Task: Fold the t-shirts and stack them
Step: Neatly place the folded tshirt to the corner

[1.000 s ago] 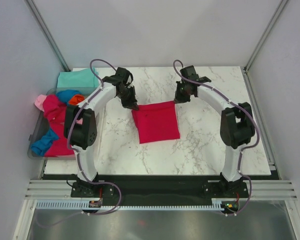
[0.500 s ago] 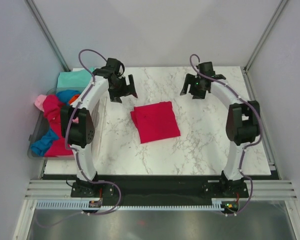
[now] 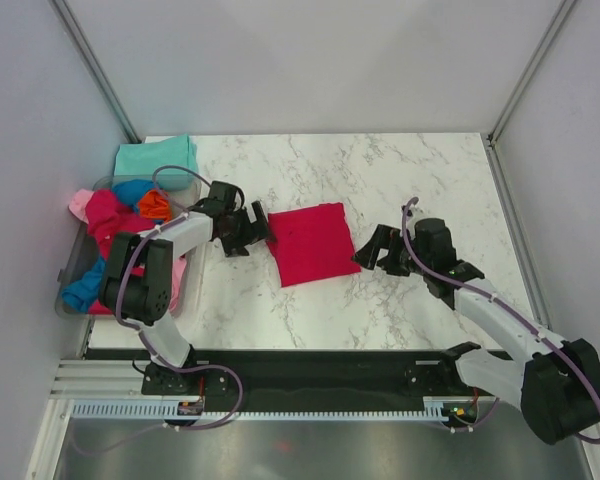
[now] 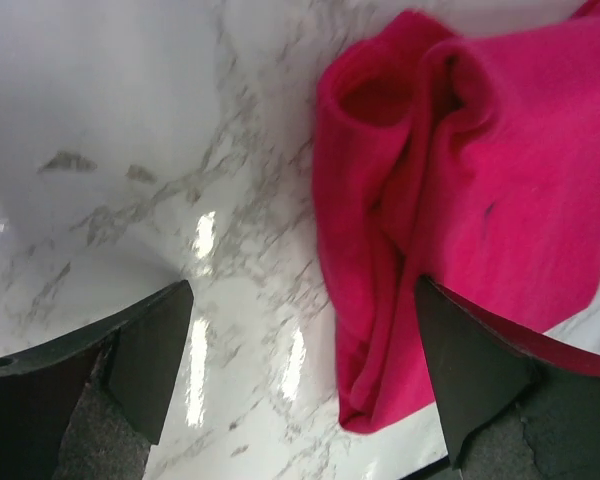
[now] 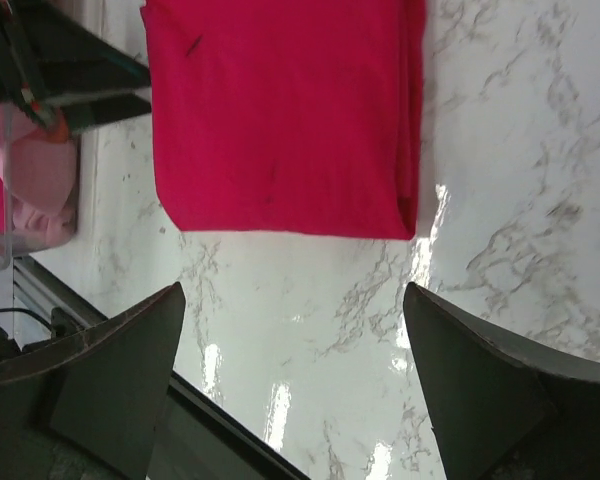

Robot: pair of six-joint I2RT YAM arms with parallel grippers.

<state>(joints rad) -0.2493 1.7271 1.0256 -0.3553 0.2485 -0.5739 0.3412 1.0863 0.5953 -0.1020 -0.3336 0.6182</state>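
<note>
Both arms now flank the folded crimson t-shirt (image 3: 312, 243) at the centre of the marble surface (image 3: 400, 180). Right of centre, the right claw (image 3: 373, 250) sits spread and empty just beside the shirt's right edge. The left claw (image 3: 250, 229), also spread, faces its bunched left edge. At far left, a clear bin (image 3: 68, 272) holds loose t-shirts (image 3: 110, 215). A mint-teal t-shirt (image 3: 155, 157) lies folded at upper left.

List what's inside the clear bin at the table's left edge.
Crumpled in the bin: a crimson shirt, a pink shirt, a blue shirt and an orange shirt. Anything beneath that heap is covered.
</note>
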